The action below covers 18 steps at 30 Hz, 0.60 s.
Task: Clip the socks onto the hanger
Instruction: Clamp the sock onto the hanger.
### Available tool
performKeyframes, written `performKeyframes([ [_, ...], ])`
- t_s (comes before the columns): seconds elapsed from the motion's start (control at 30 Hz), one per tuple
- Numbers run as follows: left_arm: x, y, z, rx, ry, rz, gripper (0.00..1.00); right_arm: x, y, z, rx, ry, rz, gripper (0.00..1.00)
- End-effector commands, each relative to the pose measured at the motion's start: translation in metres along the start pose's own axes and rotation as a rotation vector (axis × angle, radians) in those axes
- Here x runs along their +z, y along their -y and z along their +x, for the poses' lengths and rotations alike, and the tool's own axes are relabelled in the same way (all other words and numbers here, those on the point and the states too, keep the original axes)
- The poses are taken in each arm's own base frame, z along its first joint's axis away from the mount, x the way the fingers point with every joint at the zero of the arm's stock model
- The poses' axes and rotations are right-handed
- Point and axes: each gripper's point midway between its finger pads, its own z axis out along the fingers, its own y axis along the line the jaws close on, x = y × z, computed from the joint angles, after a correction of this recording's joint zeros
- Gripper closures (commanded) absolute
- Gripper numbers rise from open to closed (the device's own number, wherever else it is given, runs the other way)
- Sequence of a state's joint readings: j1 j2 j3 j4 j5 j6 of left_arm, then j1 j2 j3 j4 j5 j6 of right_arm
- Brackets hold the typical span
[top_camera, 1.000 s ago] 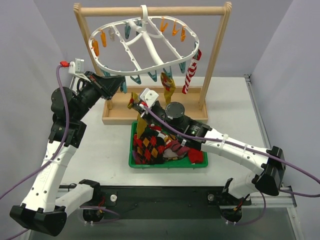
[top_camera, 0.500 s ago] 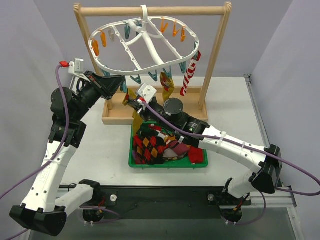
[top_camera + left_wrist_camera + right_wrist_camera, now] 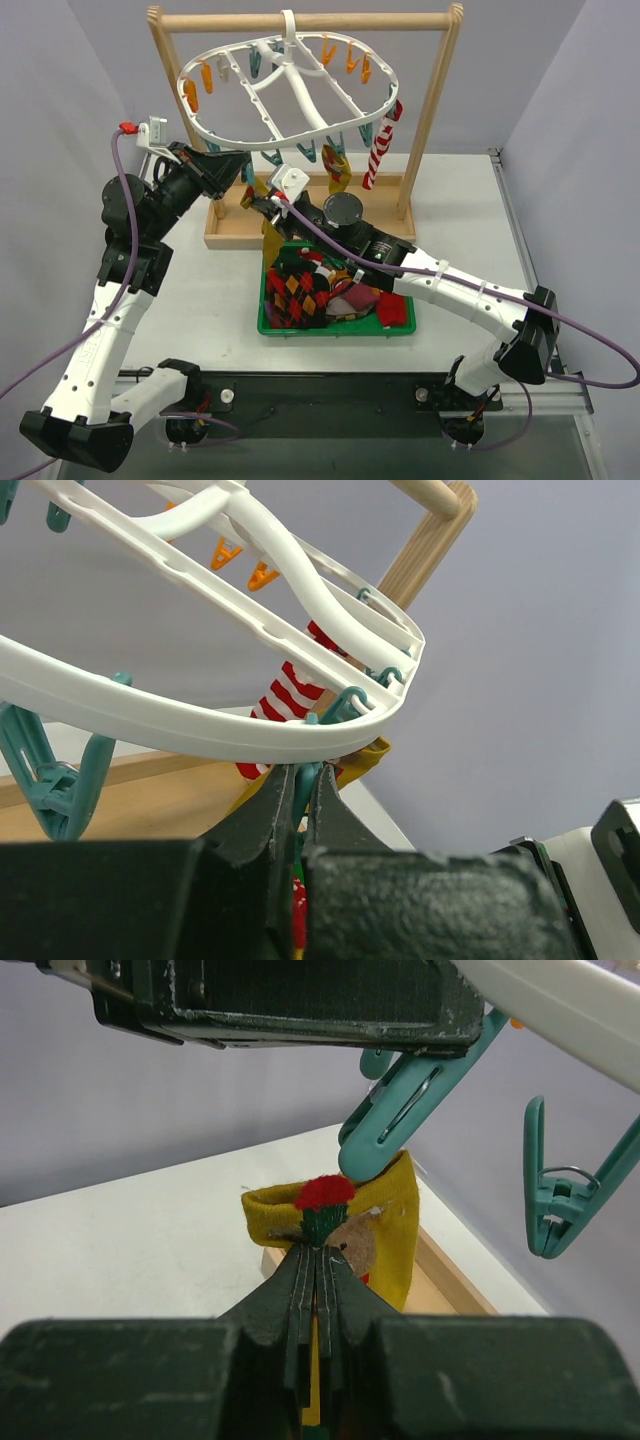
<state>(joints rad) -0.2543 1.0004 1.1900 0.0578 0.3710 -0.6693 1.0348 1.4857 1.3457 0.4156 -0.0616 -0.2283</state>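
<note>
Pinching yellow sock (image 3: 400, 1210), right tool (image 3: 318, 1252) clamped.

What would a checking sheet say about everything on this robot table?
Surface: pale grey table.
Job's things: white hanger hooked on wooden rack; striped sock and hanging yellow sock clipped on; more socks in green bin.
Clutter: nothing seen.
Grippers: left gripper pinches a teal clip; right gripper holds a patterned yellow sock up at that clip.
Cables: purple cables trail from both arms.
Surroundings: plain grey walls.
</note>
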Motion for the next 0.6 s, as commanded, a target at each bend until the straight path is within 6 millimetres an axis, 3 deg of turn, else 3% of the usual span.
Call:
performKeyframes([
  [0.0, -0.007, 0.018, -0.003, -0.002, -0.001, 0.067, 1.0, 0.001, 0.007, -0.051, 0.012, 0.142, 0.005, 1.0],
  [0.57, -0.007, 0.017, -0.001, -0.006, -0.006, 0.065, 1.0, -0.004, 0.003, -0.063, -0.004, 0.161, -0.006, 1.0],
])
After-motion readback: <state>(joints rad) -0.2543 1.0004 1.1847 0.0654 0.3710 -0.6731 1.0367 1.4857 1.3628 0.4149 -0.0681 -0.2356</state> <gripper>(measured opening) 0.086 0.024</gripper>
